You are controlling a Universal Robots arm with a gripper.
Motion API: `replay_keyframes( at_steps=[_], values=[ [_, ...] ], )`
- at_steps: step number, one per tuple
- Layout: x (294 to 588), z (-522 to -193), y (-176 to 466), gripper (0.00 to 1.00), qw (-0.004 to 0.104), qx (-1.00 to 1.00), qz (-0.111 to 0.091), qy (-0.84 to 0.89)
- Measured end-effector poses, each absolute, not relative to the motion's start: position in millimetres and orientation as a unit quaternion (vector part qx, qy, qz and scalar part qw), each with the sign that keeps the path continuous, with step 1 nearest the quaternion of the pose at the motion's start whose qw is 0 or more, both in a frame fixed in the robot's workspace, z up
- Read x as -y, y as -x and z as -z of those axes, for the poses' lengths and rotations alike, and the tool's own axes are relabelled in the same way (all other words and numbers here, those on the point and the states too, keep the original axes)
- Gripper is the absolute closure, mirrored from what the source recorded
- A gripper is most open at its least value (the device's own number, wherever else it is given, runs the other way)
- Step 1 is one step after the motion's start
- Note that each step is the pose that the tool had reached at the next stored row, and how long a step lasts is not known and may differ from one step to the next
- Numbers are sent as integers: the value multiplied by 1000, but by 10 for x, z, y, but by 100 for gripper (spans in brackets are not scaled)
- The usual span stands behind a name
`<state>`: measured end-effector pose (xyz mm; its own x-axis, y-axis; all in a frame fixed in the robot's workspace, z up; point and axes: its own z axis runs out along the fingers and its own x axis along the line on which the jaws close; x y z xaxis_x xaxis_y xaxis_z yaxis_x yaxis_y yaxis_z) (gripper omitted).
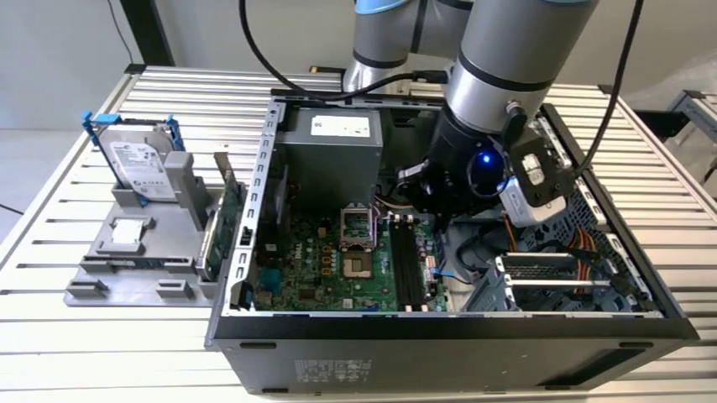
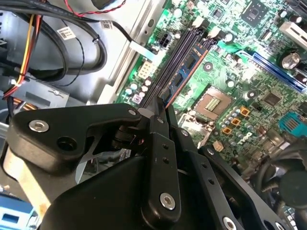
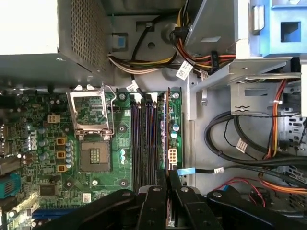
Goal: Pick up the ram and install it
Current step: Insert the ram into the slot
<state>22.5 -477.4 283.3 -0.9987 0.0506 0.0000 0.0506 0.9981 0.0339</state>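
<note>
Open computer case [image 1: 448, 323] on a slatted metal table [image 1: 112, 353], with one robot arm [image 1: 505, 67] reaching down into it. Inside the case, in both wrist views, gripper [image 3: 168, 179] [image 2: 162, 108] with its two black fingers drawn close together, pinching the ram near its middle. Shows up as a thin grey edge in the first wrist view and as a blue strip with dark chips in the second wrist view. Runs in line with the dark memory slots [image 3: 144, 139] on the green board (four slots, as far as they can be counted). Cannot tell whether it is seated in a slot or held just above them. Far end of the ram hard to make out against the board.

Beside the slots, one bare processor socket [image 3: 93, 155] with its metal frame. At the back of the case, one grey power supply [image 1: 331, 138] carrying a white label, its print too small to make out. Around it, bundled cables [image 3: 201, 62] in yellow, orange, red and black, several with small white tags that are not legible.

Outside the case, towards the exterior view's left: one grey holder [image 1: 134, 260] on the table, with one hard drive [image 1: 143, 168] standing upright in a blue frame, labelled on its face. Just beside the case wall, one green card [image 1: 230, 214] standing on edge, partly hidden by the wall.
</note>
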Motion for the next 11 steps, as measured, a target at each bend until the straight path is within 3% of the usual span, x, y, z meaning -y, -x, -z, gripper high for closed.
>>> replay_keyframes(
  at_steps=[11],
  values=[
    [4774, -2667, -226, 100, 0, -1000, -17, -23]
  ],
)
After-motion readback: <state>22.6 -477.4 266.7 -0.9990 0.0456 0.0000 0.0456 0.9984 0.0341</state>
